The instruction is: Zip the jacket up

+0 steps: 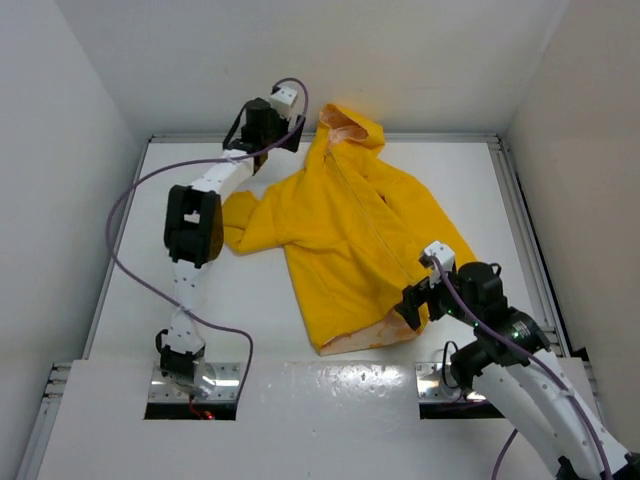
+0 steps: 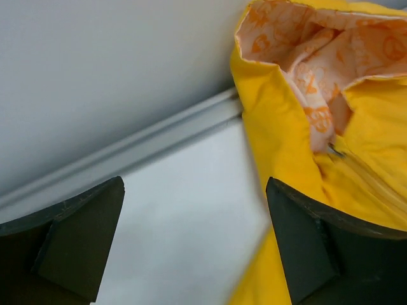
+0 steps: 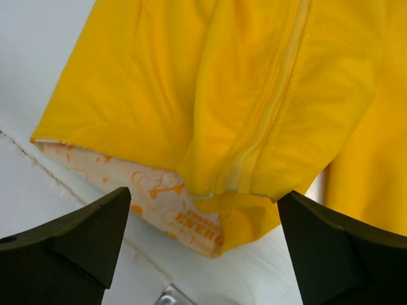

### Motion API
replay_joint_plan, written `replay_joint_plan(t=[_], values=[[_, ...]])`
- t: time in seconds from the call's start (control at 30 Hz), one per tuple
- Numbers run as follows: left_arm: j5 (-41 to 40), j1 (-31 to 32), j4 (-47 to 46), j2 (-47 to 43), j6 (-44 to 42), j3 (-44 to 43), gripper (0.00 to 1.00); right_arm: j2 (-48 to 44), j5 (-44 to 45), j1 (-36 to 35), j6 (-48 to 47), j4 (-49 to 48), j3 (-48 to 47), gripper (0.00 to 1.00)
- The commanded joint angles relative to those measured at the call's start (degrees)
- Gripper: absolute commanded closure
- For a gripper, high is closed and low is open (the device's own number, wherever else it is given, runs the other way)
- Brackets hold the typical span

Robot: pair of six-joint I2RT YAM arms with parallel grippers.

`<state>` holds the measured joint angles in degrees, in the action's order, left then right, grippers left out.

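Jacket [image 1: 350,240]: lies flat on the white table [image 1: 260,310], with hood [image 1: 350,125] at the far wall and hem [image 3: 159,181] near the right arm.
Handling: I judge it light, soft and slippery; hold it at the hem beside the zipper [image 3: 267,114] and at the slider [image 2: 334,151].
Left gripper [image 2: 197,241]: jaws wide, empty, beside the hood.
Right gripper [image 3: 203,244]: jaws wide, empty, before the hem.
Writing: orange "ENER…" on the lining [image 3: 191,219]; the rest is hidden.

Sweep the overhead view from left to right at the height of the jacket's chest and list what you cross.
Left arm's purple cable → left arm's black link → yellow jacket → table's right rail.
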<state>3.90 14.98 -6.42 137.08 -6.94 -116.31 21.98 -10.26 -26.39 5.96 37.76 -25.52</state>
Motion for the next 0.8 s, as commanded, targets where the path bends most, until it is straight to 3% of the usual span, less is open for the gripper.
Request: replay_joint_plan(t=[0.0, 0.17, 0.23, 0.27, 0.33, 0.5, 0.63, 0.77], values=[[3.7, 0.9, 9.4, -15.8, 6.6, 2.9, 0.00, 5.2, 3.2, -0.1, -0.5, -8.2, -5.8, 0.00], [3.0, 0.4, 27.2, -31.6, 11.9, 11.1, 0.00, 12.5, 6.3, 1.0, -4.1, -9.5, -15.9, 0.00], [-0.9, -0.1, 32.2, -36.1, 11.9, 15.3, 0.00, 16.8, 2.4, 2.8, -5.3, -4.3, -23.3, 0.00], [-2.0, -1.0, 33.6, -40.0, 12.7, 19.5, 0.00, 18.0, -4.5, 3.3, -8.6, -2.7, -26.4, 0.00], [-2.7, -2.4, 36.9, -43.6, 13.4, 23.1, 0.00, 18.9, -5.9, 3.8, -6.3, -0.2, -28.3, 0.00], [0.3, -6.8, 37.6, -53.7, 14.8, 37.3, 0.00, 22.4, -7.8, 9.5, 1.7, 0.7, -25.8, 0.00], [-0.5, -9.3, 37.6, -59.5, 16.7, 44.0, 0.00, 30.5, -7.6, 18.7, -0.1, 2.6, -26.1, 0.00], [-1.3, -9.3, 35.5, -64.7, 16.0, 48.7, 0.00, 36.6, -13.6, 28.2, -3.8, -0.2, -24.5, 0.00]])
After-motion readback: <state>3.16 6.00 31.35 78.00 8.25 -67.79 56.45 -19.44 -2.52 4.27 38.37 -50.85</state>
